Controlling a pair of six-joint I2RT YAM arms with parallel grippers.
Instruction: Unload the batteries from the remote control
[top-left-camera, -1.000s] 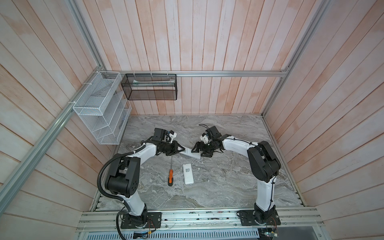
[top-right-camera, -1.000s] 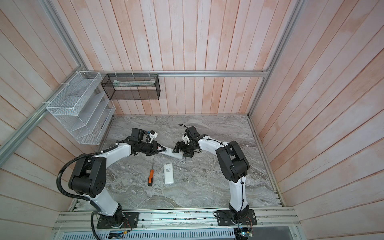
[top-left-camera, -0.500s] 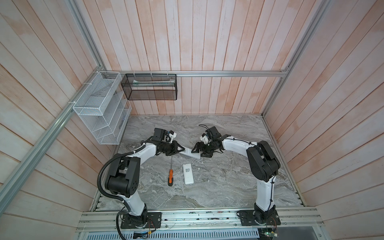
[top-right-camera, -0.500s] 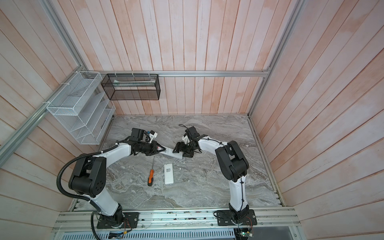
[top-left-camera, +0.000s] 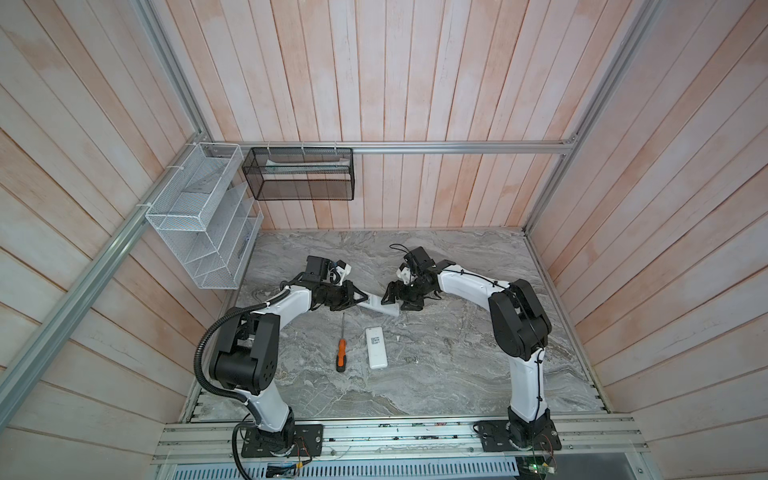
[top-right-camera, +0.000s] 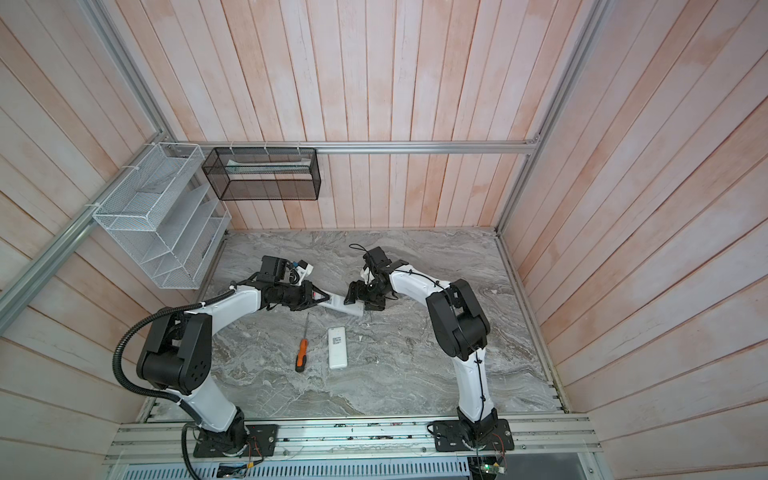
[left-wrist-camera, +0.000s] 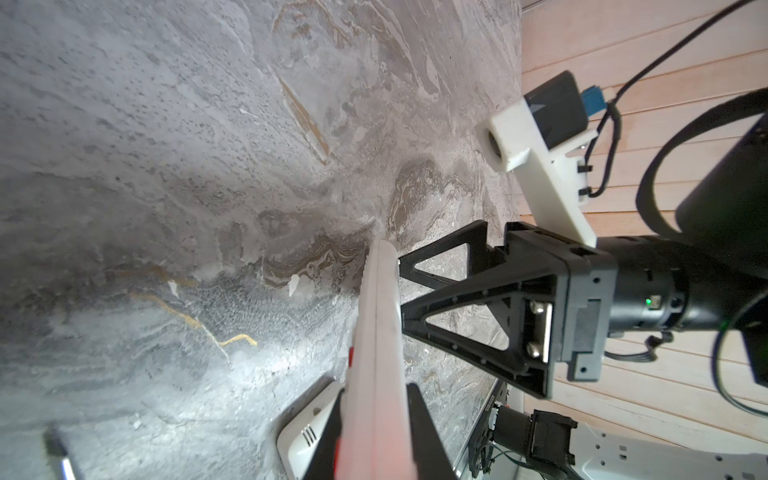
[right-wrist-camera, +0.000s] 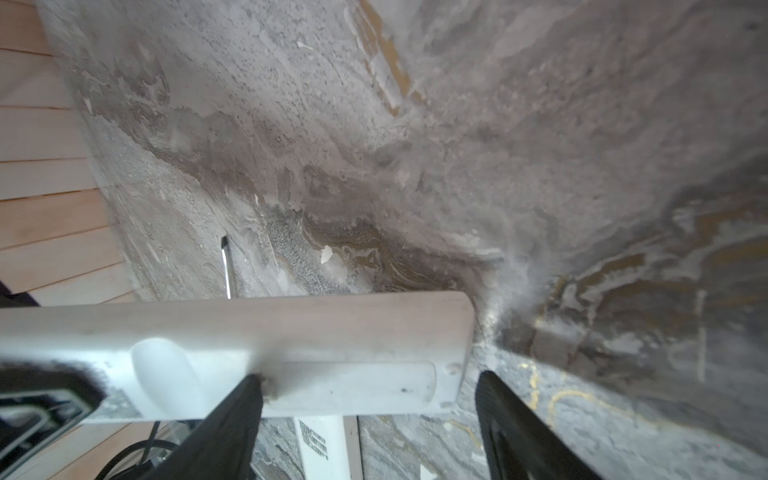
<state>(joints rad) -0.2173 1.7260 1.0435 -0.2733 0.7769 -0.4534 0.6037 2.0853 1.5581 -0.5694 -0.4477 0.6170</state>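
Observation:
A white remote control (top-left-camera: 380, 306) (top-right-camera: 345, 306) hangs slanted just above the marble table between both arms. My left gripper (top-left-camera: 360, 298) (left-wrist-camera: 376, 415) is shut on one end of it, clamping it edge-on (left-wrist-camera: 376, 324). My right gripper (top-left-camera: 395, 296) (right-wrist-camera: 368, 380) stands open at the other end. One of its fingers (right-wrist-camera: 249, 399) touches the back panel of the remote control (right-wrist-camera: 291, 332) by the closed cover, and the other finger (right-wrist-camera: 498, 407) is clear beyond the end. The batteries are hidden.
A second white remote (top-left-camera: 376, 347) (top-right-camera: 337, 347) lies flat on the table, label up, with an orange-handled screwdriver (top-left-camera: 341, 353) (top-right-camera: 302, 353) beside it. A white wire rack (top-left-camera: 199, 220) and a black mesh basket (top-left-camera: 299, 178) hang on the walls.

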